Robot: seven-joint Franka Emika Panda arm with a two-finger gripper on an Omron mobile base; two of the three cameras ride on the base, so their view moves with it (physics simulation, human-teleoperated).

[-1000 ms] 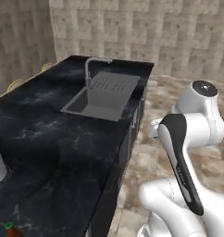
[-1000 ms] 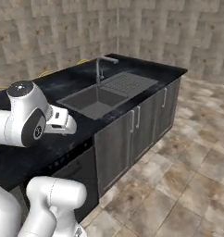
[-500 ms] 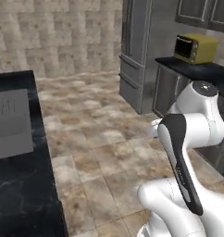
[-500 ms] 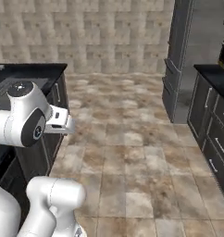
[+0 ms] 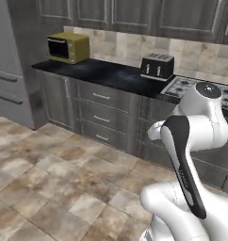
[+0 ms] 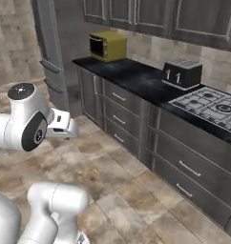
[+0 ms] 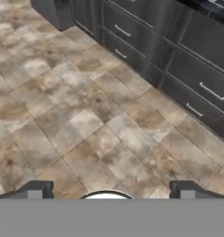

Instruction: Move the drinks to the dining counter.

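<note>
Our views have swung from the sink tabletop to the wall tabletop (image 5: pixel 106 73) with its toaster (image 5: pixel 157 66), and our end effector (image 7: pixel 112 189), fingers apart and apparently empty, is probably searching for drinks.

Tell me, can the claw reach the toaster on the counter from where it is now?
Probably not. The claw is open over bare floor, while the toaster sits on the counter, across the floor from the arm. The base would likely need to drive closer.

Your white Franka arm with dark joints (image 5: pixel 191 141) was folded upright over its base, two-finger gripper (image 7: pixel 111 187) spread wide, empty, aimed downward.
</note>
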